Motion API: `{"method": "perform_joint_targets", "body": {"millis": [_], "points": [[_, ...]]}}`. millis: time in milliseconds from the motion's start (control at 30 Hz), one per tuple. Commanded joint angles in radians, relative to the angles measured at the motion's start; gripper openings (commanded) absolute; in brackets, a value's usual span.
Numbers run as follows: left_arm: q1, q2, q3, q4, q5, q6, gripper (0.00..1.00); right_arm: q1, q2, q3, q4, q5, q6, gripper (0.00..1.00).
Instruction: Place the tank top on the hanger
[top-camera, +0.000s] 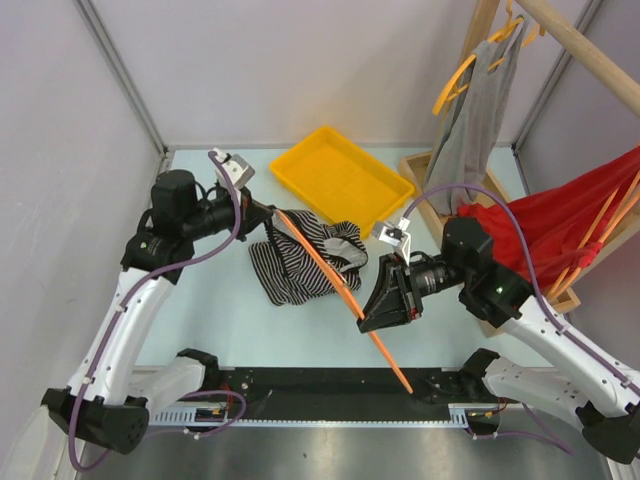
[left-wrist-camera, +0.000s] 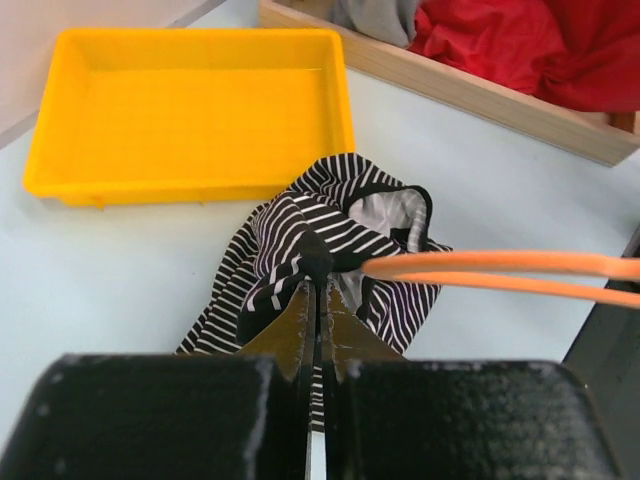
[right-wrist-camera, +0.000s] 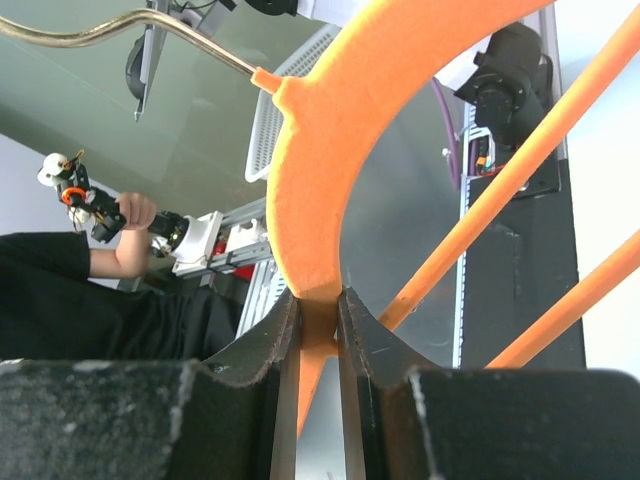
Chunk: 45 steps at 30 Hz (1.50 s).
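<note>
Pale tabletop (top-camera: 220, 320), centre of top view: striped tank top (top-camera: 300, 262) bunched there, orange hanger (top-camera: 385, 355) slanting across it toward lower right. Right end effector (right-wrist-camera: 318, 300) clamped on hanger shoulder beside the hook. Left end effector (left-wrist-camera: 318, 262) pinched together on tank top edge. Hold fabric taut and raised; feed hanger arm through the opening slowly, avoiding snags.

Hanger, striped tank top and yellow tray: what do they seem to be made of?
The hanger looks like orange plastic, matt and faintly grainy, with a brass-coloured metal wire hook set in. The tank top is soft fabric, probably a thin knit: it crumples in loose folds. The yellow tray looks like smooth moulded plastic with a slight sheen.
</note>
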Motion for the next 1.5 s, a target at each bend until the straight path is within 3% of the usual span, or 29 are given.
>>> {"method": "perform_joint_targets", "body": {"millis": [0, 433, 567, 1100, 1267, 1467], "points": [[0.006, -0.075, 0.003, -0.003, 0.078, 0.071, 0.00, 0.004, 0.029, 0.028, 0.028, -0.033, -0.009, 0.19], [0.006, -0.135, -0.010, -0.004, 0.070, 0.092, 0.00, 0.004, 0.080, -0.036, 0.042, -0.046, 0.005, 0.18], [0.006, -0.123, -0.016, -0.003, 0.076, 0.112, 0.00, 0.009, 0.104, -0.081, 0.224, -0.098, 0.102, 0.16], [0.006, -0.196, -0.129, 0.005, -0.094, 0.129, 0.00, 0.164, 0.181, -0.153, 0.534, -0.115, 0.320, 0.12], [0.006, -0.236, -0.154, 0.017, 0.003, 0.116, 0.00, 0.184, 0.250, -0.182, 0.646, -0.109, 0.367, 0.12], [0.006, -0.256, -0.134, -0.018, 0.228, 0.070, 0.00, 0.182, 0.330, -0.177, 0.722, -0.121, 0.362, 0.11]]}}
